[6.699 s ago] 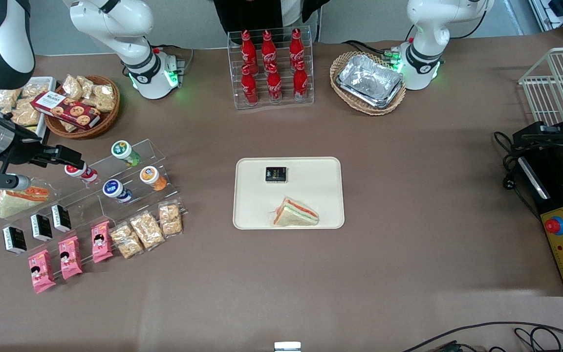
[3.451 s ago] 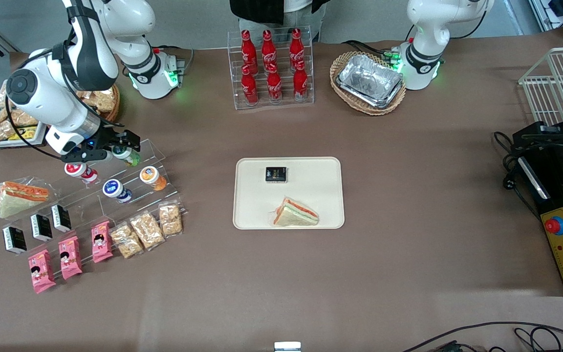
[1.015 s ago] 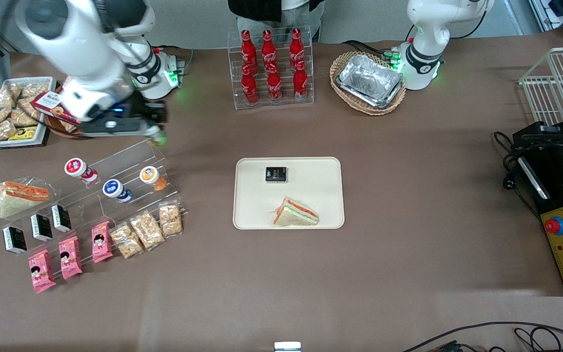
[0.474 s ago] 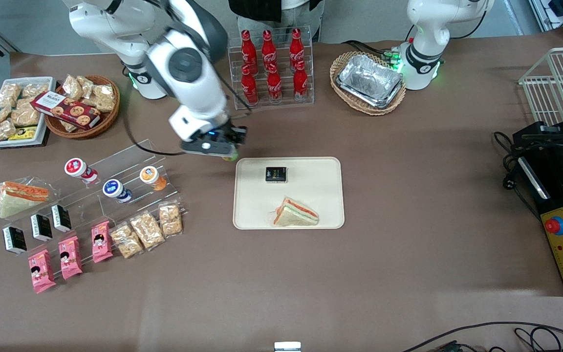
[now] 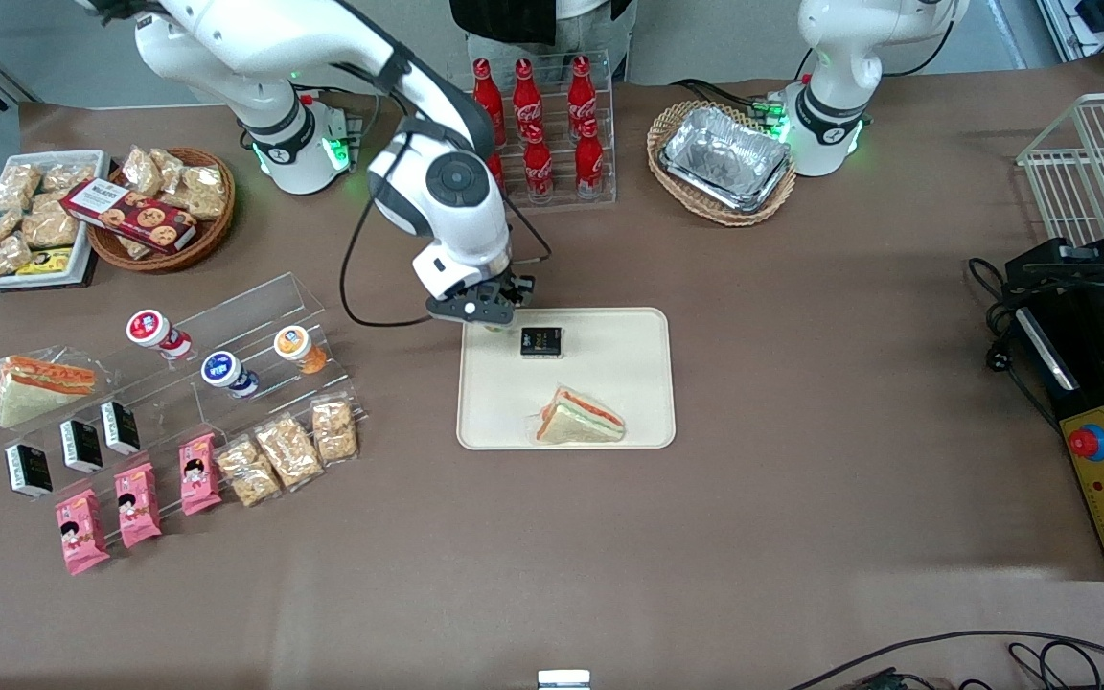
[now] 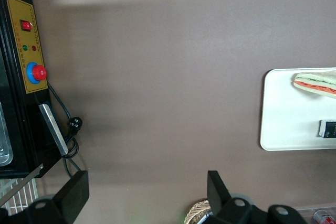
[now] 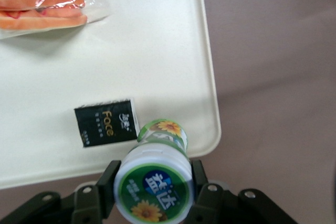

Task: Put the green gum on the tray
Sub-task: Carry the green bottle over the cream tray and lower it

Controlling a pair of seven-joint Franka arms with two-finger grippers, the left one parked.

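My right gripper [image 5: 487,314] is shut on the green gum [image 7: 160,136], its fingers [image 7: 106,183] clamped on the white, green-faced lid. It holds the bottle just above the cream tray [image 5: 609,393], at the tray's corner toward the working arm's end and farthest from the front camera. In the right wrist view the gum hangs over the tray's rounded corner [image 7: 207,129], beside a small black packet [image 7: 106,121]. In the front view the gum is hidden under the gripper.
On the tray lie the black packet [image 5: 541,341] and a wrapped sandwich [image 5: 579,420]. A clear stepped shelf [image 5: 226,345] with red-, blue- and orange-marked bottles and snacks stands toward the working arm's end. A cola rack [image 5: 533,134] and a wicker basket of foil trays [image 5: 723,163] stand farther from the camera.
My gripper took the green gum off the clear shelf, lifted it and carried it across the table to the tray's corner. It has come lower over the tray in the last half second.
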